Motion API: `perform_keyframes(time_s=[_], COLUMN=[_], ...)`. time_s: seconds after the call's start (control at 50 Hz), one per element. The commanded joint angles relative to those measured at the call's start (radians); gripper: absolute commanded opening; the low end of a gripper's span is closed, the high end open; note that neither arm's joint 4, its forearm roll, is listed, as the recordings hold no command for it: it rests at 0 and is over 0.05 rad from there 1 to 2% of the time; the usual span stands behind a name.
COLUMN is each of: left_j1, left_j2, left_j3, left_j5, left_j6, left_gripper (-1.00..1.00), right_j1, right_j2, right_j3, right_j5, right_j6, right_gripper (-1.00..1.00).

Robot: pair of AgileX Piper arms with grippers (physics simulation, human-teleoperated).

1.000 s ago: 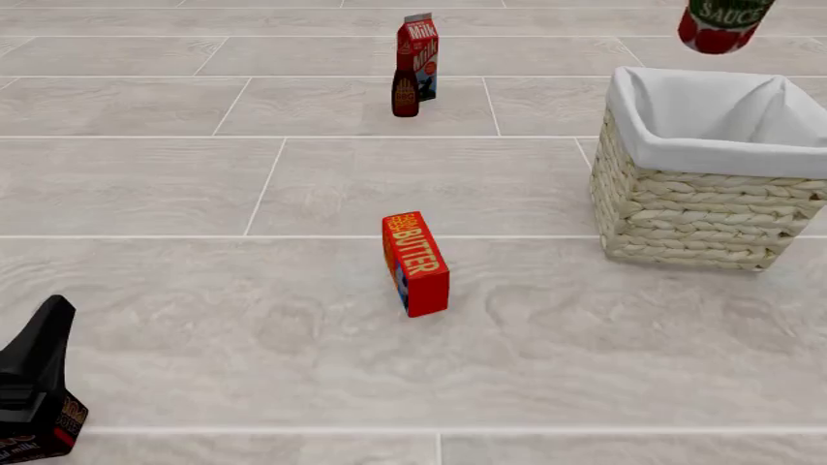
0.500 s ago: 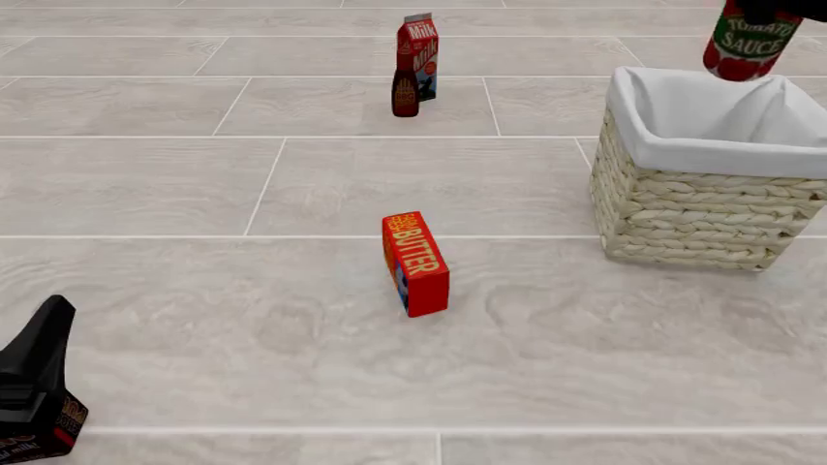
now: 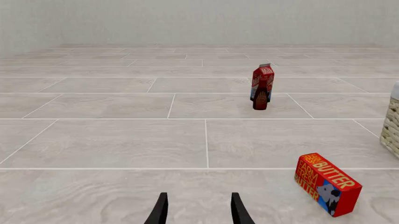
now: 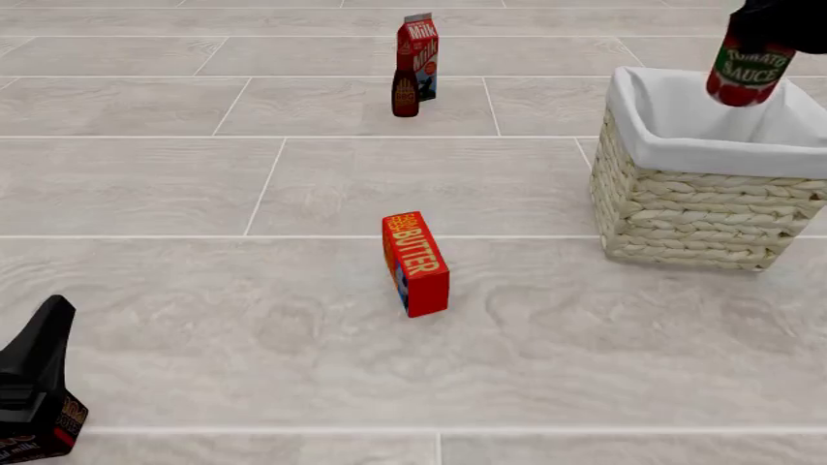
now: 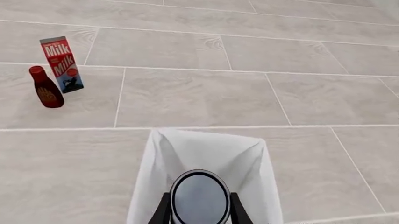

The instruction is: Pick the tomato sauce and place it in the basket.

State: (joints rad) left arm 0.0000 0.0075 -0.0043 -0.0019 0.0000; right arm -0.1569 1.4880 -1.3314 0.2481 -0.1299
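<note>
Two grippers: the left gripper (image 3: 198,212) idles at seven o'clock with fingers apart, grasping nothing. Butter box (image 4: 415,263) sits centre. At one o'clock the right gripper (image 5: 199,207) clamps the tomato sauce (image 4: 747,68) above the basket (image 4: 698,208). Best lowered straight down, centred over the liner, before letting go.

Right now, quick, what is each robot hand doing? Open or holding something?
Left gripper: open, holding nothing.
Right gripper: shut on the tomato sauce, over the basket.
</note>
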Motion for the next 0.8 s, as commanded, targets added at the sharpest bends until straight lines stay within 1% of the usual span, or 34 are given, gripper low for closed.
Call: perform_keyframes(time_s=[0.02, 0.36, 0.8], left_j1=[0.000, 0.000, 0.000], left_j2=[0.000, 0.000, 0.000], left_j3=[0.000, 0.000, 0.000], left_j5=[0.000, 0.000, 0.000], left_j6=[0.000, 0.000, 0.000], left_gripper=[1.00, 1.00, 1.00], right_j1=[-0.012, -0.016, -0.022], right_j2=[0.044, 0.107, 0.159], right_j3=[-0.006, 0.004, 0.009], right_j5=[-0.024, -0.062, -0.092], right_j6=[0.025, 0.018, 0.025], right_gripper=[-1.00, -1.00, -1.00])
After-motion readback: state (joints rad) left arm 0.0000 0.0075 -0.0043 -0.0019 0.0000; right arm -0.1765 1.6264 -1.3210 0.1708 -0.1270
